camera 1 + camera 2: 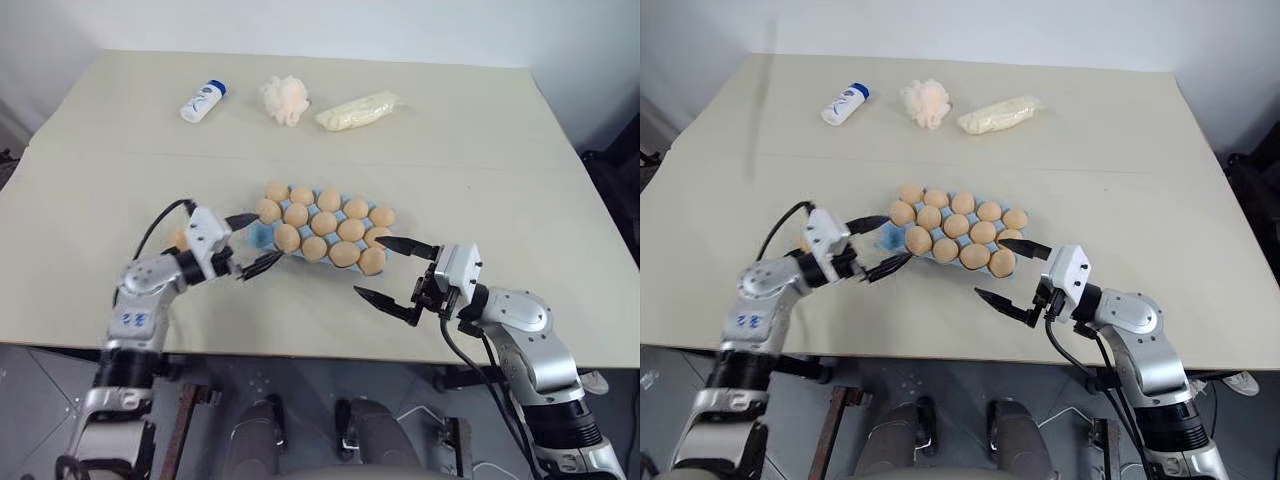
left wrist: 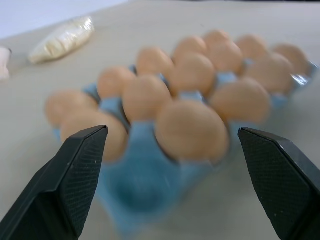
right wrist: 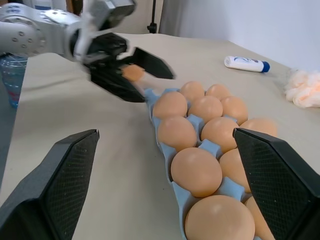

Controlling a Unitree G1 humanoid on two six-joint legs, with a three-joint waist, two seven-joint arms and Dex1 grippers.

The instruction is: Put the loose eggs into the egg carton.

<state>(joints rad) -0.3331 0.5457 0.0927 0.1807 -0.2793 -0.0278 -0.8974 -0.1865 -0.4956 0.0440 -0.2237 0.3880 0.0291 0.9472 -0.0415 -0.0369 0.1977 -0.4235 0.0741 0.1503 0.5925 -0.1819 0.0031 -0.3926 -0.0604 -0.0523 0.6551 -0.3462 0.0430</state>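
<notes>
Both pincers, left pincer (image 1: 249,243) and right pincer (image 1: 394,270), are gaping empty at the ends of the egg carton (image 1: 262,236), which is lying mid-counter (image 1: 90,160) packed with eggs (image 1: 323,223), its long axis running from ten toward four o'clock.

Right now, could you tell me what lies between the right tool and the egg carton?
Nothing. In the eye views the right tool stands open with its upper finger over the right end of the egg carton, touching no egg.
</notes>
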